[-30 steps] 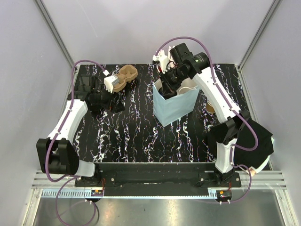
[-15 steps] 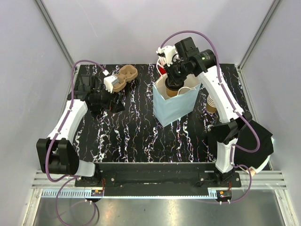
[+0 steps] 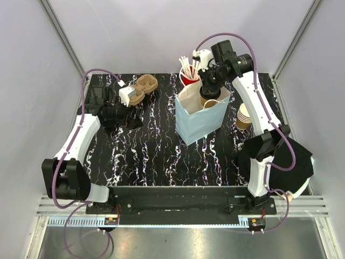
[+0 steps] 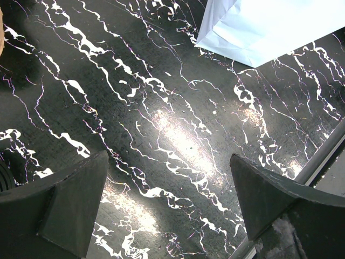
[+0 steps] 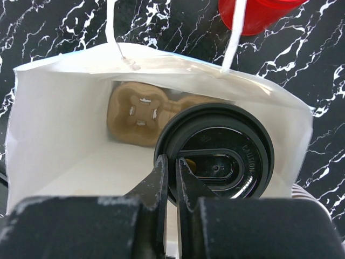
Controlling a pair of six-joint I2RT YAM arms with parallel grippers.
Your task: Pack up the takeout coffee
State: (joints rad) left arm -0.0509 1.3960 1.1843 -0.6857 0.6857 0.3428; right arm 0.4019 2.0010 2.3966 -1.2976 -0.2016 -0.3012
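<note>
1. Done so far, as I judge it: the coffee (image 5: 226,143), a brown cup with a black lid, is held over the open mouth of the bag (image 5: 48,140). A cardboard carrier (image 5: 132,116) already lies on the bag floor.
2. Left to do, by my reading: lower the coffee to the bag floor, onto or beside the carrier, release it, and draw the arm clear. It is not yet set down. From above, the coffee's brown wall (image 3: 205,102) shows at the bag's rim, so I cannot tell how deep it hangs.
3. Right jaws: almost closed, pinching the near rim of the lid between them. The coffee hangs just below and ahead of the fingertips, its lid facing the wrist camera. It looks upright as far as the lid shows.
4. Left jaws: spread fully wide and holding nothing. They are over the bench (image 4: 161,108), well apart from the coffee, with only a corner of the bag in that wrist view.
5. A red cup (image 5: 259,13) stands just behind the bag, outside it.
</note>
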